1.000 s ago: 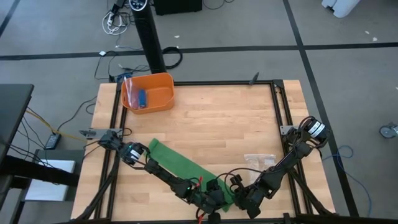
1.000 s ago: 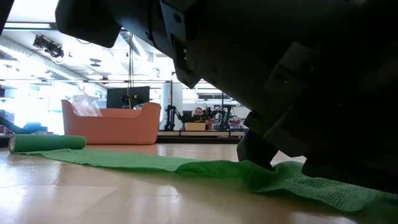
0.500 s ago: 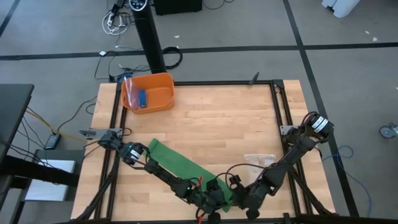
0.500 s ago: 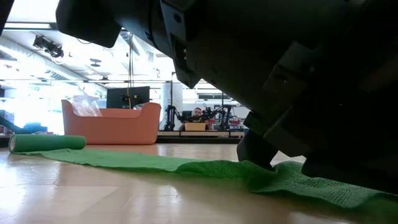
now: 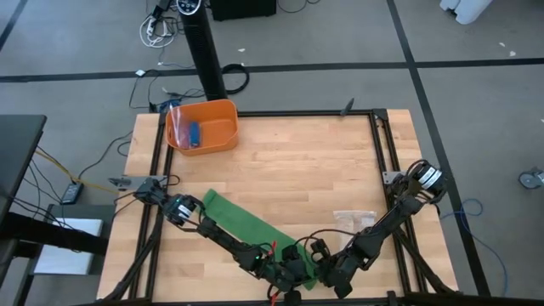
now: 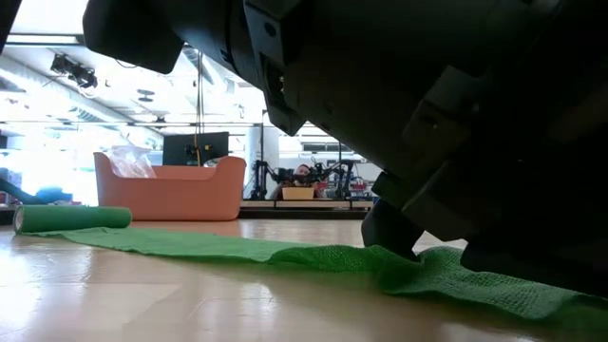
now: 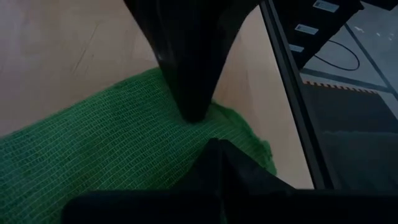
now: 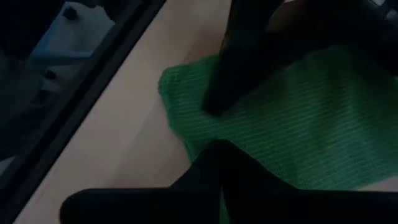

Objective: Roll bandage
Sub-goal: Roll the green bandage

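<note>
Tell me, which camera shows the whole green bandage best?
The high view: the bandage lies there as a full diagonal strip, though the arms cover its near end. The low view sees it edge-on; both wrist views show only its end's mesh.

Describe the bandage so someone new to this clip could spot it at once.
On the wooden table, look to the near edge where both grippers meet. The bandage is a long flat strip of bright green mesh fabric running diagonally from there toward the left side. Nothing else is green; the orange bin sits at the far left corner.
</note>
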Motion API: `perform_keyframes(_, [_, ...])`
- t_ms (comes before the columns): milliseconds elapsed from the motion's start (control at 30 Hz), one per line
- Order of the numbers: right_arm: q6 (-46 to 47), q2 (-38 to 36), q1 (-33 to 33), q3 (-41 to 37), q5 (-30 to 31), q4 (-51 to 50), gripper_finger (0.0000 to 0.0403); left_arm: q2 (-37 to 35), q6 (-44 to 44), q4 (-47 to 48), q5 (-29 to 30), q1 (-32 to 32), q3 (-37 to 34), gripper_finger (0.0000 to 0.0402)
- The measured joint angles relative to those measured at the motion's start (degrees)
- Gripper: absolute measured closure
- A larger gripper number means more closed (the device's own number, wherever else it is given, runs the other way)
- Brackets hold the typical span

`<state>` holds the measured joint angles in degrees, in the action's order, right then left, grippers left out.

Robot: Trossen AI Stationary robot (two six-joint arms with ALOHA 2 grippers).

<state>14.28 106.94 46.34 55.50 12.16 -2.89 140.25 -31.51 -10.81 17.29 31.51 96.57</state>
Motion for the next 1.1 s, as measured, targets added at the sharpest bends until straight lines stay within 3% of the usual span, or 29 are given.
perform_keyframes(633, [0.6,0.1,2.4,0.1,2.5,0.4,0.0388,0.0,-0.2,0.1,0.2,0.0,0.0,0.0401])
perform_keyframes(1100, [1.8,-0.2,2.4,1.5,3.2,-4.8,0.0376,0.0,-0.2,0.0,0.2,0.0,0.0,0.0401])
